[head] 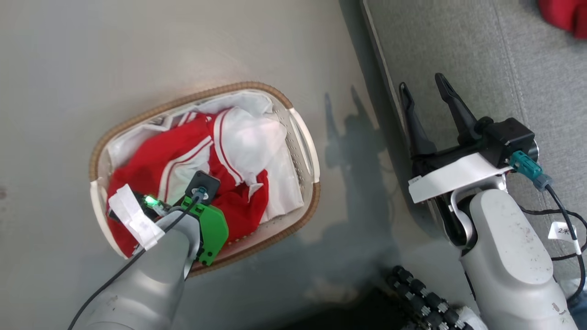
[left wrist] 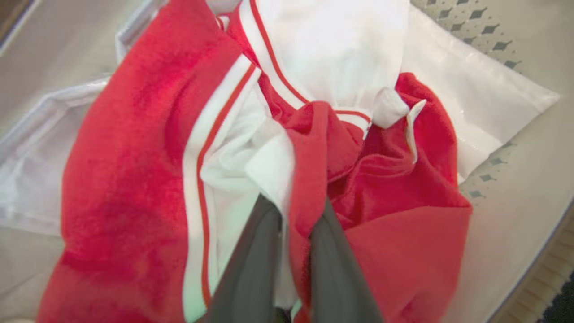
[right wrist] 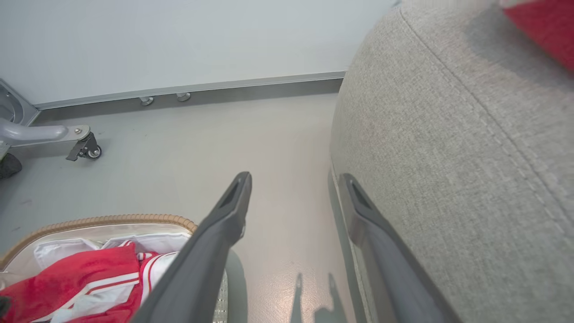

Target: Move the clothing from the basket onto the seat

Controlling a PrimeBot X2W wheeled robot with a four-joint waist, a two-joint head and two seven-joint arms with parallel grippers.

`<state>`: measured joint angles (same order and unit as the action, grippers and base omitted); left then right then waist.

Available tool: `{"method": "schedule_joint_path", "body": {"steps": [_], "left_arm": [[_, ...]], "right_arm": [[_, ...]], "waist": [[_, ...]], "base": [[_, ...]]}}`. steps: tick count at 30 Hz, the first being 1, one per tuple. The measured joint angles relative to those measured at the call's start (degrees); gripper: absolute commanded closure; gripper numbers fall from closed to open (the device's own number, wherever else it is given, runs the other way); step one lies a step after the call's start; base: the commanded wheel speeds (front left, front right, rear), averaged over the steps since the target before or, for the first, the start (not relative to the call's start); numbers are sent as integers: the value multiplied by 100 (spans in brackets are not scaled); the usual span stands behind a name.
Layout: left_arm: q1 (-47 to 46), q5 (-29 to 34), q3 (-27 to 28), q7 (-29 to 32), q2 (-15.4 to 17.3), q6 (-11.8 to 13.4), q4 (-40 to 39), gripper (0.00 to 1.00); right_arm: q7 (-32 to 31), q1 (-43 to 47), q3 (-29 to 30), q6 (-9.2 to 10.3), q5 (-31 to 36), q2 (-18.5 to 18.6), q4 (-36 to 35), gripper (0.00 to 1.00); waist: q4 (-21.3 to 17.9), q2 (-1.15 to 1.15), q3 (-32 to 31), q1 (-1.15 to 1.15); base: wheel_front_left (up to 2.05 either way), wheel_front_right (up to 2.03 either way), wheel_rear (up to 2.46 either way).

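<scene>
Clothing [head: 192, 156] lies heaped in the basket [head: 183, 101], the left claw [left wrist: 294, 211] pinching a red fold while the right claw [head: 422, 85] hangs spread beside the seat [head: 481, 55]; the grasp looks made, so next comes lifting clear and carrying it to that seat.

Just one marking is partly legible: a small white tag [head: 562, 230] at four o'clock in the head view carries a handwritten "2", followed by a character too small to make out. The white tape strip [head: 451, 176] at three o'clock bears faint marks at its left end, unreadable.
</scene>
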<state>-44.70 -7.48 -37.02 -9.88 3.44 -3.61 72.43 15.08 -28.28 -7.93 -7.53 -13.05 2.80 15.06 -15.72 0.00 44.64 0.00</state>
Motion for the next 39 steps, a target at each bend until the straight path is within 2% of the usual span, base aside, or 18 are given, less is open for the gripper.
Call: {"method": "schedule_joint_path", "body": {"steps": [7,16,23,30,39], "left_arm": [[118,-64,-212,-387,-41,-153,-344,100],[308,-307,-786,-500,-48,-292,-1472,100],[236,-250,-935,-515,-52,-303,-2301,100],[-112,-154,-1020,-514,86,-344,-2795,100],[-990,-246,-1113,-524,249,-378,-3241,100]], "right_arm": [[0,288,182,0,323,-3,142,0],[0,917,377,0,682,-4,365,0],[0,1351,410,0,853,-3,477,0],[0,1689,388,0,883,-1,500,0],[0,1674,27,0,858,-1,439,0]], "waist": [[228,0,-646,0],[561,0,-1717,-1],[786,0,-2591,-1],[972,0,-3441,-1],[1124,0,-4254,-1]], "base": [[0,0,0],[0,0,0],[0,0,0],[0,0,0],[0,0,0]]}}
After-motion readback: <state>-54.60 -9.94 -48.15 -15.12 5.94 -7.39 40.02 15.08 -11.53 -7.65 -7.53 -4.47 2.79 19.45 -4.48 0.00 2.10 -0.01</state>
